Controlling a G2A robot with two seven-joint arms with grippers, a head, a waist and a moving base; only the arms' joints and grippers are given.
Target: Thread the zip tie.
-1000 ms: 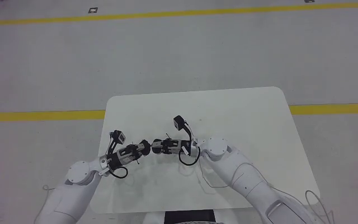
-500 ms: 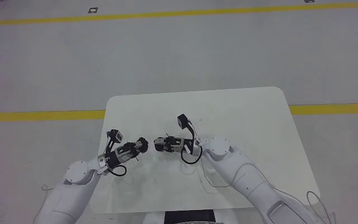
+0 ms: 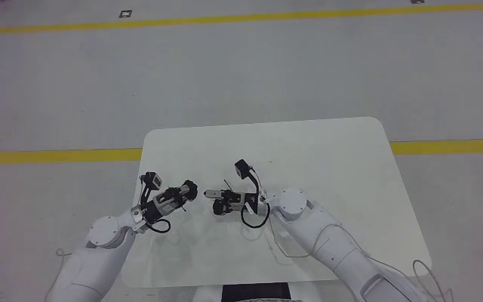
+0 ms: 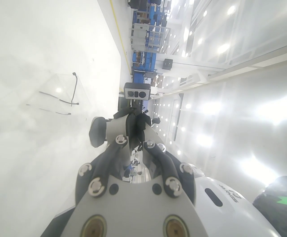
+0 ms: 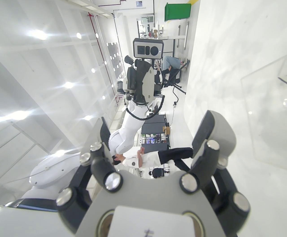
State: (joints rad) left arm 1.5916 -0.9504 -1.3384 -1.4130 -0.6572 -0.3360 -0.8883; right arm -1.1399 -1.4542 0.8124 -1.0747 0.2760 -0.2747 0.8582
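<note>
Two grippers face each other over the near left part of the white tabletop [image 3: 324, 151] in the top view. The left gripper [image 3: 189, 192] and the right gripper [image 3: 214, 204] sit near one another with a small gap between them, and you cannot make out any strap bridging it. The tabletop is plain with rounded corners. Beyond it runs grey floor crossed by yellow lines [image 3: 226, 16].

From the left wrist, your left gripper [image 4: 132, 122] has its fingers pressed together around something dark that I cannot identify. Well apart from it, several black zip ties [image 4: 75, 87] lie loose in a clear box [image 4: 65, 74] on the tabletop, none of them closed into a loop. Far behind stand blue racks [image 4: 145, 18] under bright ceiling lights.

From the right wrist, your right gripper [image 5: 154, 131] is spread wide with nothing between its fingers. The clear box [image 5: 264, 112] sits on the tabletop nearby, and a green bin [image 5: 178, 12] stands far back in the room. I judge the threading barely begun: you have yet to get a tail into a head.
</note>
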